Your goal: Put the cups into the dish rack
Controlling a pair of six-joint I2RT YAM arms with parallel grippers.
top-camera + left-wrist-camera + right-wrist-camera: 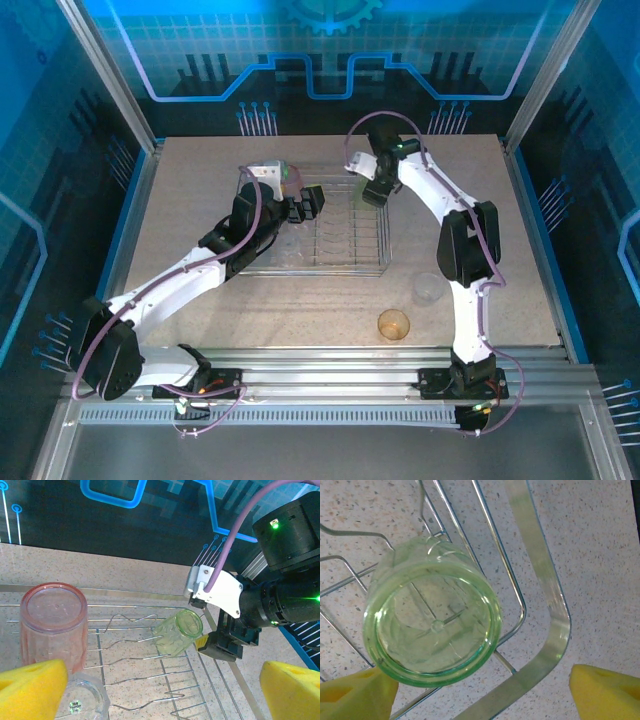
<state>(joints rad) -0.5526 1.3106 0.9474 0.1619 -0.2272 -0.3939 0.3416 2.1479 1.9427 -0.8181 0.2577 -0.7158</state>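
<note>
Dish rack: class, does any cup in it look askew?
Yes. The green cup lies tilted across the prongs near the dish rack corner, while the pink cup stands straight.

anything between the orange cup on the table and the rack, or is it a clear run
Nothing visible stands in the way. Only bare table lies between the orange cup and the dish rack at its near rim. The clear cup stands apart, off to the orange cup's right, out of that path.

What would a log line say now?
left hand open near pink cup; right hand open, green cup tilted in dish rack; orange cup on table
</note>
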